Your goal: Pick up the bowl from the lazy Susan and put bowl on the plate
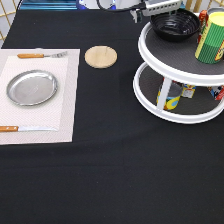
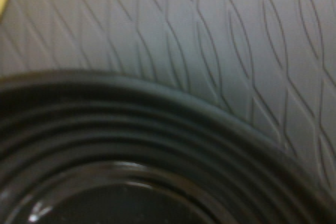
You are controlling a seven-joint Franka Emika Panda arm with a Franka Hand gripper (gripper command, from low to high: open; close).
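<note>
I see a black-clothed worktop. On it, a pale placemat lies at the exterior view's left edge, a round wooden coaster sits near the top edge, and the lazy Susan stands toward the top right corner.

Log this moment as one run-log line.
gripper: at glossy black bowl | bowl: on white lazy Susan top tier | silver plate: empty

The glossy black bowl is sat upright on the top tier of the white two-tier lazy Susan, by its rim. The shiny silver plate is parked well apart from the lazy Susan, flat and bare.
</note>
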